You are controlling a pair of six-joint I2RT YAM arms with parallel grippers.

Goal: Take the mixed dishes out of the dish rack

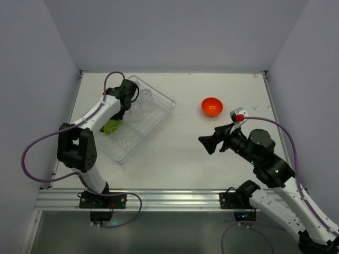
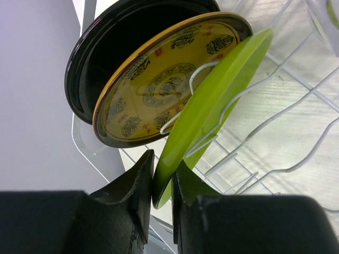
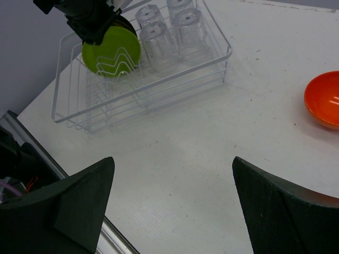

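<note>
At the left of the overhead view, the left arm reaches forward and bends down into the dish rack [image 3: 225, 57]. Its tool [image 2: 163, 174] is pinched narrow on the upper rim of the yellow-green plate [image 2: 212, 106], which stands in the tines in front of a patterned yellow plate [image 2: 153, 90]. 4 clear tumblers [image 3: 159, 34] stand just to the right. The orange bowl [image 1: 212, 106] sits on the desk [image 1: 185, 159] at upper right. Below the bowl, the right tool [image 3: 172, 206] hovers wide and holds nothing.

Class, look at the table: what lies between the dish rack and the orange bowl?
Nothing: only bare table between the rack and the bowl, shown in the top and right wrist views.
</note>
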